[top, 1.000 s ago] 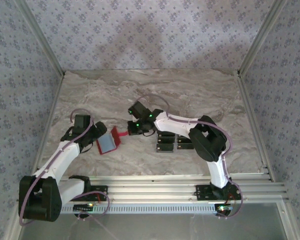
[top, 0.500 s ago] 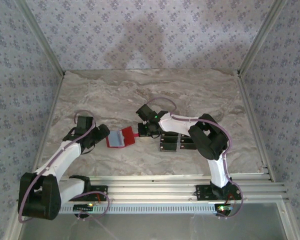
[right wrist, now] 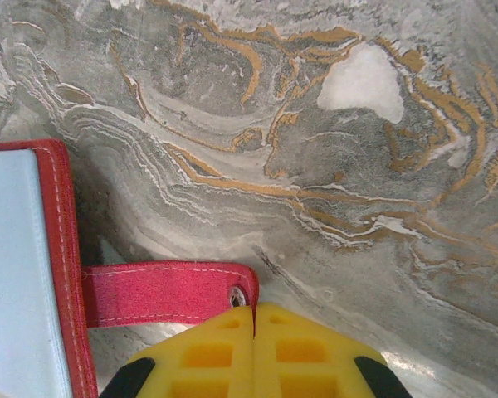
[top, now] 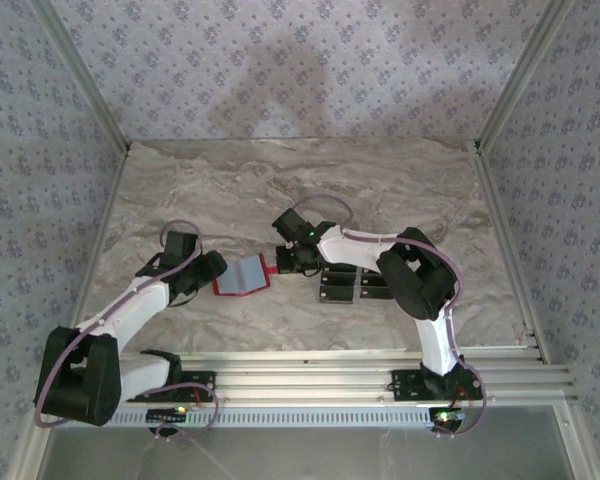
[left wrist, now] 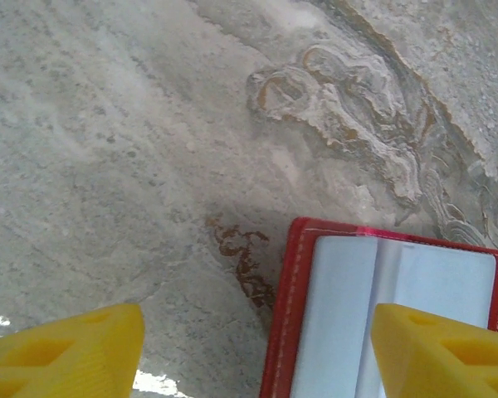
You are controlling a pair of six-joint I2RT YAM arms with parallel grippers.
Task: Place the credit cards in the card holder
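two claws at the card holder [top: 242, 277], which lies open and flat on the marble-look table [top: 330, 180], smooth grey-silver inside up, red stitched rim. my left claw [left wrist: 253, 352] is spread wide just beside its left edge. my right claw [right wrist: 254, 317] is closed tight at the end of the fuzzy red tab [right wrist: 170, 292], cant tell if it pinches it. step imo: holder open, no card in yet. credit cards [top: 338, 290] sit in rows by my right arm, thin, dark, flat. next needs an edge pinch on one card, then a slide into the slot.
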